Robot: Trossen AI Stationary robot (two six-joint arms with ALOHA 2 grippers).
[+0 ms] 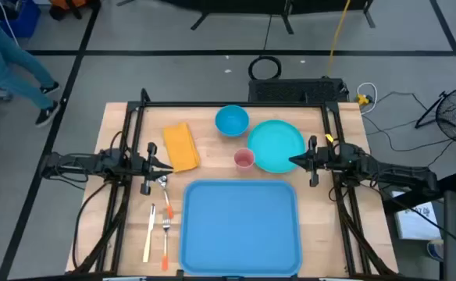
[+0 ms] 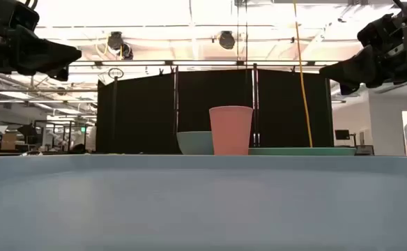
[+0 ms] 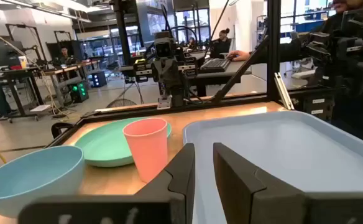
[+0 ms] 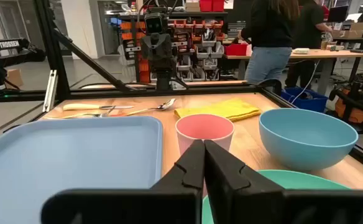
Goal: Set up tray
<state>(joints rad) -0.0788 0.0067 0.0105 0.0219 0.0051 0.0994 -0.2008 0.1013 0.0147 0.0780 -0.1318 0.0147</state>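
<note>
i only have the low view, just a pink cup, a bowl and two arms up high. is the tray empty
Observer: Yes. From above, the blue tray holds nothing; it lies at the table's near edge.
Operator: where's the cutlery, i see none
Observer: On the wood to the tray's left: a knife and fork side by side, a spoon just beyond them.
Operator: anything else hidden from me
Observer: A yellow cloth lies left of the blue bowl.
Operator: and the grippers
Observer: The left gripper hovers by the cloth, slightly open. The right gripper is shut, over the turquoise plate.
</note>
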